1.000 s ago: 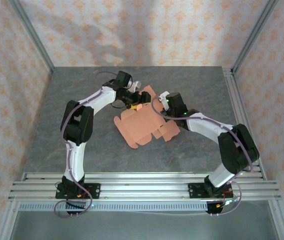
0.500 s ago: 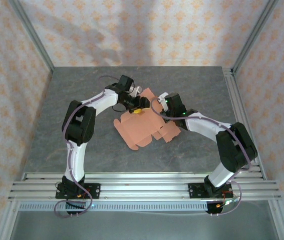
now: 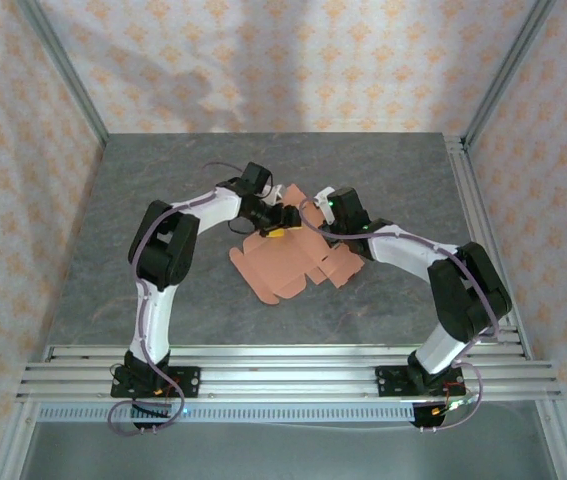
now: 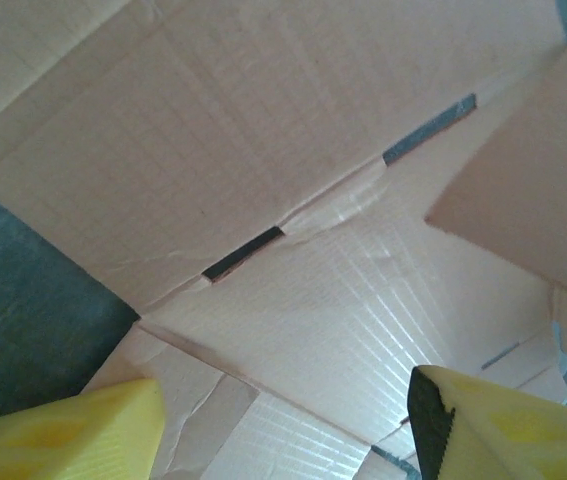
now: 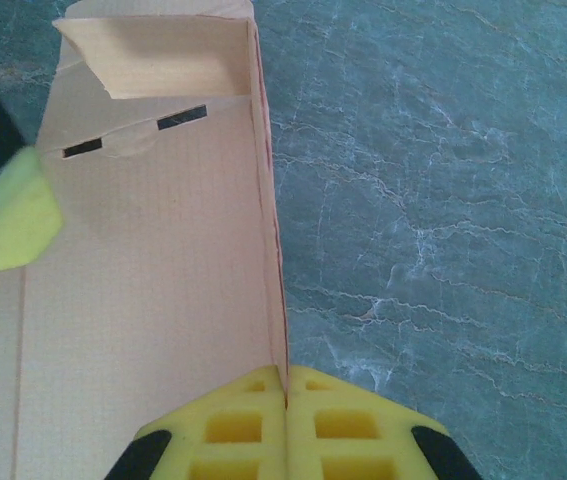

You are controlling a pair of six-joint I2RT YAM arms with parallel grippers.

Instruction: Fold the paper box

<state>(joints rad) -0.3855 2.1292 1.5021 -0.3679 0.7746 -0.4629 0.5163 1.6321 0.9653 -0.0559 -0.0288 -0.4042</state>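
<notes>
**Top view**
- Item 1: paper box (image 3: 283,262). Salmon card, mostly flat, mid-table (image 3: 163,200), between both arms. A raised flap (image 3: 298,190) stands at its far edge.
- Item 2: left gripper (image 3: 279,224). Low over the far part of the sheet, just beside that flap.
- Item 3: right gripper (image 3: 321,197). At the flap's right side.
- My read: R holds one side up so L can work the next panel against it.

**Left wrist view**
- Yellow fingers (image 4: 63,430) set apart, approx. mid-opening. Bare card lies in the gap and I see nothing pinched.
- Whether the tips touch the card, I can't tell.
- Two dark slots (image 4: 243,253) run along a crease. Another panel rises at right.

**Right wrist view**
- Fingers (image 5: 233,425) fully closed, w/ the side wall (image 5: 268,200) clamped edge-on btwn them.
- Wall stands upright, table to its right, floor panel to its left.
- Small end tab (image 5: 153,55) leans inward at the far end.
- L's yellow tip shows at the left edge, over the floor panel.
- I judge the R grip is there to keep the wall from dropping flat while L presses.
</notes>
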